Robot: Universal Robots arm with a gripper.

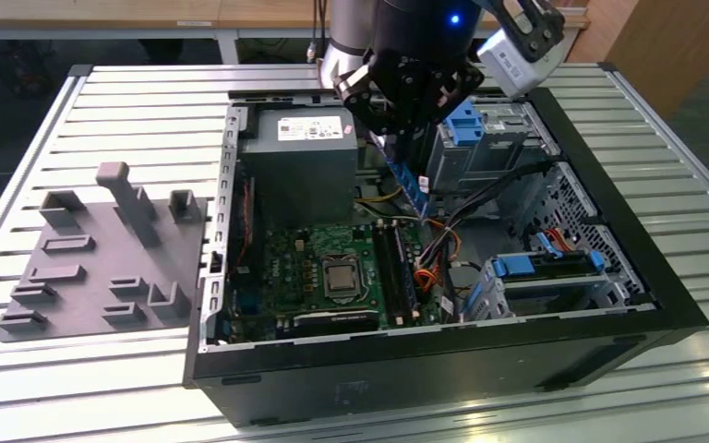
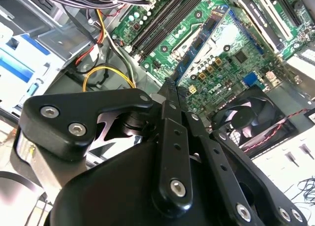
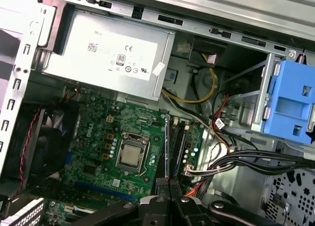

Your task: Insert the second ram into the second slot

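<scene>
— Well, where is the second ram [image 1: 412, 180]?
— In the upper middle of the exterior view. It hangs on edge inside the open computer case [image 1: 650, 305], between the grey power supply [image 1: 299, 157] and the blue drive-bay clip [image 1: 465, 125].
— What has hold of it?
— The fingers [image 2: 170, 122]. They are closed on the upper part of the stick, pressed against both of its faces. In the first wrist view the stick shows as a thin blue line running out from the black fingers over the green motherboard [image 1: 293, 258].
— Is it in a slot?
— No. Its lower end hangs above the board, clear of the black memory slots [image 1: 394, 268]. Those lie just to the exterior view's right of the processor socket [image 1: 336, 275]. In the first wrist view the stick's edge runs along the same line as the slots.
— And outside the case?
— The case stands on a slatted desk [image 1: 121, 101]. A grey holder tray [image 1: 96, 268] with upright pegs lies on the desk at the left of the frame, well apart from the arm.
</scene>
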